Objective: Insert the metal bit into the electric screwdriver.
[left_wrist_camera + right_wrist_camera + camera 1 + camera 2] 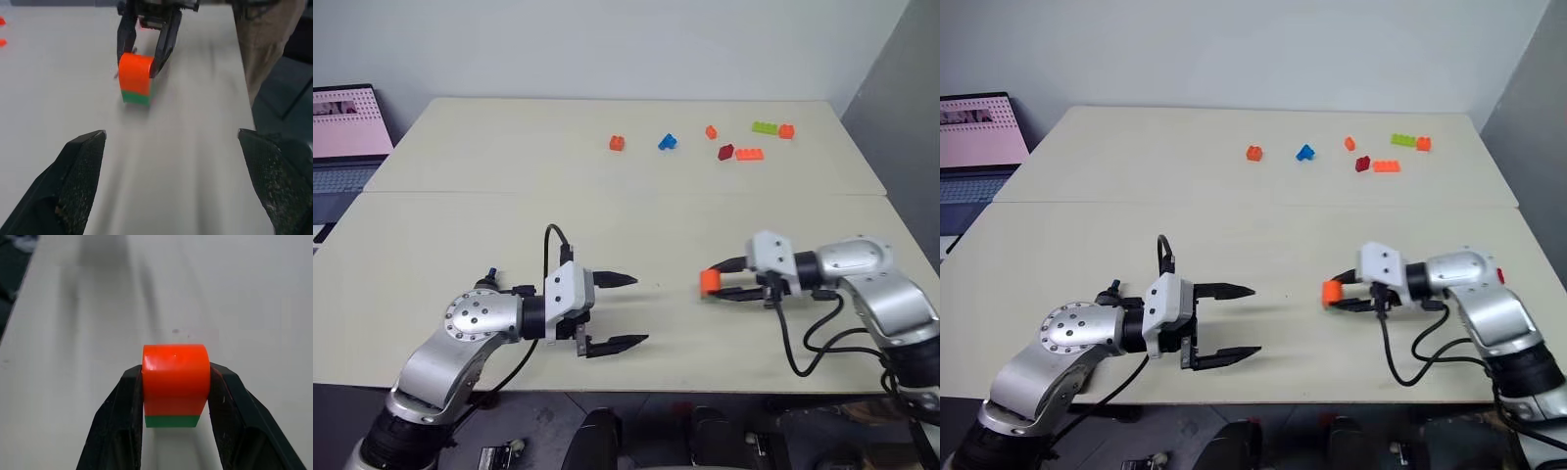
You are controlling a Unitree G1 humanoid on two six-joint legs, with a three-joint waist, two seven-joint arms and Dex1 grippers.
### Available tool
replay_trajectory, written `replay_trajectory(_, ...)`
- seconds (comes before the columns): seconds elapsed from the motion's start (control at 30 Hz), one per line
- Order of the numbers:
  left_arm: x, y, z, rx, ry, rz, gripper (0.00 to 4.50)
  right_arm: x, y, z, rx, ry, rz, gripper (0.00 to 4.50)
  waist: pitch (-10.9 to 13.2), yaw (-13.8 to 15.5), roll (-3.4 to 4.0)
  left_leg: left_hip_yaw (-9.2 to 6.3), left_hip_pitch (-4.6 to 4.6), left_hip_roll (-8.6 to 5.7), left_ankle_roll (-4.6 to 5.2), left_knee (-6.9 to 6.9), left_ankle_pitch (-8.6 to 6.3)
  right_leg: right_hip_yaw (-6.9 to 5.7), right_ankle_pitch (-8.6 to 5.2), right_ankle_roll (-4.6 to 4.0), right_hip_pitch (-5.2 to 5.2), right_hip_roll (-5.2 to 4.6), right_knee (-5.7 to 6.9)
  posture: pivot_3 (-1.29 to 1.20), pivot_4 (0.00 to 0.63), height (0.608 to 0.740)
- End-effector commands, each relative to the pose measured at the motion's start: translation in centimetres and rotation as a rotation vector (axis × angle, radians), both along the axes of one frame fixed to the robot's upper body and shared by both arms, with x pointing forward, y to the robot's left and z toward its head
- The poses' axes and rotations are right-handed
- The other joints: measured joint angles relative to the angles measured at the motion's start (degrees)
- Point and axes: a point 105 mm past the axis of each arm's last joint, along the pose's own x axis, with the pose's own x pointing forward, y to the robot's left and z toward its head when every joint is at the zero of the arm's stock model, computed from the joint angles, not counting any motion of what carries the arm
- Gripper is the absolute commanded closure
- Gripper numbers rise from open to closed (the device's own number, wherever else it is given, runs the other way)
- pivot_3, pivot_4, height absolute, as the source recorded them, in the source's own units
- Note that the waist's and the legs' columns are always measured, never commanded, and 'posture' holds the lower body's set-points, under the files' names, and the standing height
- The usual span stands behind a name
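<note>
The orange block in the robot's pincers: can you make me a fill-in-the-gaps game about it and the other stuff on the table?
1. The right gripper is shut on an orange block whose bottom layer is ____.
2. The left gripper holds nothing, and its fingers stand ____.
3. At the far side of the table, the brick lying between two orange ones is ____.

Missing words: green; open; blue.

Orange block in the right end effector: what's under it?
A green layer sits directly under the orange block, both clamped between the right end effector fingers. The table lies beneath; the green underside does not touch it.
</note>
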Motion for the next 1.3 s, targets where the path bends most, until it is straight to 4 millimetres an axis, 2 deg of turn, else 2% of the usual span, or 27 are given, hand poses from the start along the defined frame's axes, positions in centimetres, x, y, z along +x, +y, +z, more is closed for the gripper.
replay_trajectory(0.03,-0.1,-1.0,0.4,-0.008,-0.025,-0.048,0.0,0.0,-4.8,1.9,0.045,-0.091,-0.278,3.05,0.0,0.0,0.01,0.01,0.01,0.01,0.0,0.0,0.0,0.01,0.0,0.0,0.0,0.0,0.0,0.0,0.15,0.74)
replay_trajectory(0.13,0.2,-1.4,0.1,-0.001,-0.032,-0.064,0.0,-0.5,-7.3,1.4,0.022,-0.109,-0.405,3.05,0.0,0.0,0.0,0.1,0.01,-0.01,0.0,-0.02,0.0,0.01,0.0,0.0,0.01,0.01,-0.01,0.0,0.15,0.74)
replay_trajectory(0.27,0.4,-2.2,-0.3,0.008,-0.051,-0.11,0.0,-2.0,-13.7,-0.6,0.006,-0.09,-0.699,3.05,0.0,-0.2,0.02,0.16,0.04,-0.02,0.01,-0.01,0.0,-0.01,0.0,0.0,0.07,0.03,0.01,0.0,0.15,0.74)
replay_trajectory(0.37,0.5,-2.5,-0.2,-0.001,-0.055,-0.123,0.0,-3.1,-16.6,-1.6,-0.005,-0.079,-0.821,3.05,0.0,-0.2,0.03,0.25,0.05,-0.03,0.01,-0.01,0.0,0.03,0.0,0.0,0.06,0.03,0.0,0.0,0.15,0.74)
replay_trajectory(0.47,0.5,-2.9,-0.2,-0.012,-0.057,-0.136,0.0,-3.6,-18.4,-2.2,0.013,-0.075,-0.902,3.05,0.0,-0.6,0.03,0.39,0.12,-0.01,0.01,-0.02,0.0,0.11,0.0,0.01,0.07,0.03,0.0,0.0,0.15,0.74)
replay_trajectory(0.53,0.5,-3.0,-0.2,-0.016,-0.058,-0.141,0.0,-3.7,-18.9,-2.6,0.016,-0.068,-0.927,3.05,0.0,-0.6,0.04,0.47,0.26,0.0,0.01,-0.03,0.0,0.16,-0.01,0.01,0.14,0.09,0.01,0.0,0.15,0.74)
replay_trajectory(0.73,0.5,-3.3,0.0,-0.027,-0.062,-0.149,0.0,-3.4,-18.7,-3.4,0.038,-0.037,-0.934,3.05,-0.1,-0.5,0.08,0.51,0.35,0.02,0.01,-0.06,0.0,0.2,-0.01,0.01,0.22,0.08,0.0,0.0,0.15,0.74)
replay_trajectory(0.8,0.4,-3.4,0.0,-0.026,-0.063,-0.154,0.0,-3.3,-18.8,-3.5,0.047,-0.03,-0.94,2.34,-0.1,-0.5,0.08,0.53,0.34,0.02,0.01,-0.05,0.0,0.21,-0.01,0.01,0.23,0.06,0.0,0.0,0.15,0.74)
replay_trajectory(1.0,0.2,-3.5,0.2,-0.03,-0.061,-0.168,0.0,-4.1,-18.2,-3.4,0.09,0.021,-0.889,0.98,-0.1,-0.4,0.07,0.51,0.34,0.02,0.01,-0.05,0.0,0.2,-0.01,0.01,0.24,0.06,0.0,0.0,0.15,0.74)
replay_trajectory(1.1,0.3,-3.4,0.2,-0.029,-0.063,-0.167,0.0,-4.6,-18.2,-3.1,0.101,0.036,-0.876,0.09,-0.1,-0.3,0.07,0.49,0.33,0.02,0.01,-0.06,0.0,0.19,-0.01,0.01,0.24,0.06,-0.01,0.0,0.15,0.74)
replay_trajectory(1.3,0.7,-3.2,0.5,-0.024,-0.075,-0.154,0.0,-4.7,-20.4,-1.0,0.064,-0.04,-0.913,0.01,-0.1,-0.4,0.09,0.53,0.36,0.01,0.01,-0.05,0.0,0.2,-0.02,0.02,0.25,0.07,-0.01,0.0,0.15,0.74)
